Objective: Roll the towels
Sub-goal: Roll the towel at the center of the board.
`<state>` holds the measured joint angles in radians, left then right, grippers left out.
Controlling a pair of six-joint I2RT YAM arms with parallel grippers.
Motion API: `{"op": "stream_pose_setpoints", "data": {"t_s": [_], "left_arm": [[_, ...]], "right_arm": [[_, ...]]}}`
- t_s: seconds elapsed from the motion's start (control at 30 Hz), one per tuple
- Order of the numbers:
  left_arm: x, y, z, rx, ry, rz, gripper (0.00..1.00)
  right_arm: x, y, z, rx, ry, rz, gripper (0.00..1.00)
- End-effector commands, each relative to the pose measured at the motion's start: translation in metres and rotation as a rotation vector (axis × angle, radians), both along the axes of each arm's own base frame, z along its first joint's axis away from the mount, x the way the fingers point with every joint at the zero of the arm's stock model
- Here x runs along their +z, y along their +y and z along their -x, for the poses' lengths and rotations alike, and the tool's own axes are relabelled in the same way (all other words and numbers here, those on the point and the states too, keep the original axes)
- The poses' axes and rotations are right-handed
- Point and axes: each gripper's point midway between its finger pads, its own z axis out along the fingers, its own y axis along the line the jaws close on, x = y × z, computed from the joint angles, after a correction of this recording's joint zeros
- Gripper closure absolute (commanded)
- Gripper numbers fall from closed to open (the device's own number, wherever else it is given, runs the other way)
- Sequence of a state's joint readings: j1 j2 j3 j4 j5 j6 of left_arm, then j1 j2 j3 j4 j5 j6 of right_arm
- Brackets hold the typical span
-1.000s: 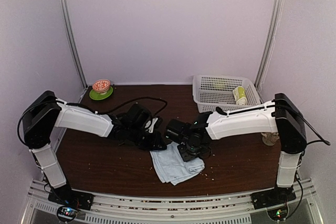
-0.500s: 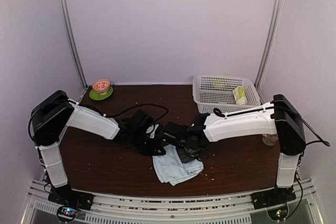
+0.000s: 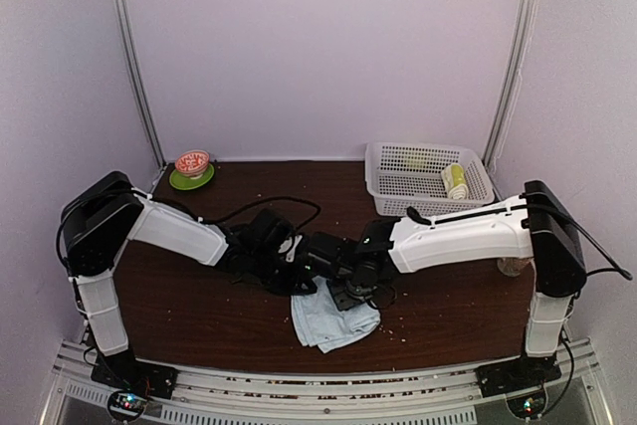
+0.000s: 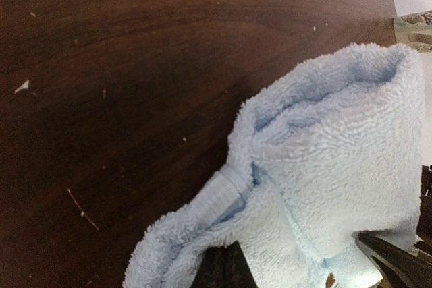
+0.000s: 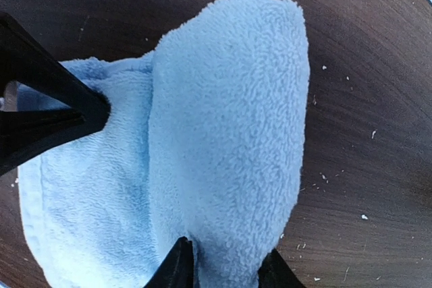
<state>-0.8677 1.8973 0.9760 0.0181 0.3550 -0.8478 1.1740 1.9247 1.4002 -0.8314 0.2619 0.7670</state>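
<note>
Mia: Where is the blue towel?

Tom: It lies on the brown table, low in the middle of the top view. It looks a bit crumpled.

Mia: What does the left gripper do?

Tom: In the right wrist view it comes in from the left as a black point. Its jaws are pressed together, and they seem to pinch the edge of the blue towel. In the left wrist view the towel fills the lower right. Part of it stands up off the table in a soft fold.

Mia: And the right gripper?

Tom: Its two fingers show at the bottom of its own view. They stand apart, and the fat fold of the towel fills the gap between them. I cannot tell if they squeeze it or just sit beside it.

Mia: Where is the other towel?

Tom: The little yellow-green towel is rolled up. It is in the white basket, at the upper right of the top view, near the basket's right wall.

Mia: Anything else?

Tom: A green plate with a small bowl on it sits at the upper left of the table, well apart from both towels. Small pale crumbs lie here and there on the wood.
</note>
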Motion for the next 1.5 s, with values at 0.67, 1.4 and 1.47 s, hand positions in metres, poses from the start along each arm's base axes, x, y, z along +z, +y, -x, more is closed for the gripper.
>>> {"op": "stream_pose_setpoints", "data": {"t_s": [0.67,1.4,1.47], "left_arm": [[-0.01,0.026,0.012,0.016,0.0,-0.105,1.0],[-0.006,0.055,0.029,0.032,0.006,-0.161,1.0],[-0.007,0.058,0.029,0.037,0.004,-0.174,1.0]], "right_arm": [[0.012,0.065,0.028,0.121,0.1,-0.393,0.54],[0.015,0.083,0.038,0.22,0.087,-0.441,0.43],[0.016,0.082,0.038,0.221,0.083,-0.44,0.43]]}}
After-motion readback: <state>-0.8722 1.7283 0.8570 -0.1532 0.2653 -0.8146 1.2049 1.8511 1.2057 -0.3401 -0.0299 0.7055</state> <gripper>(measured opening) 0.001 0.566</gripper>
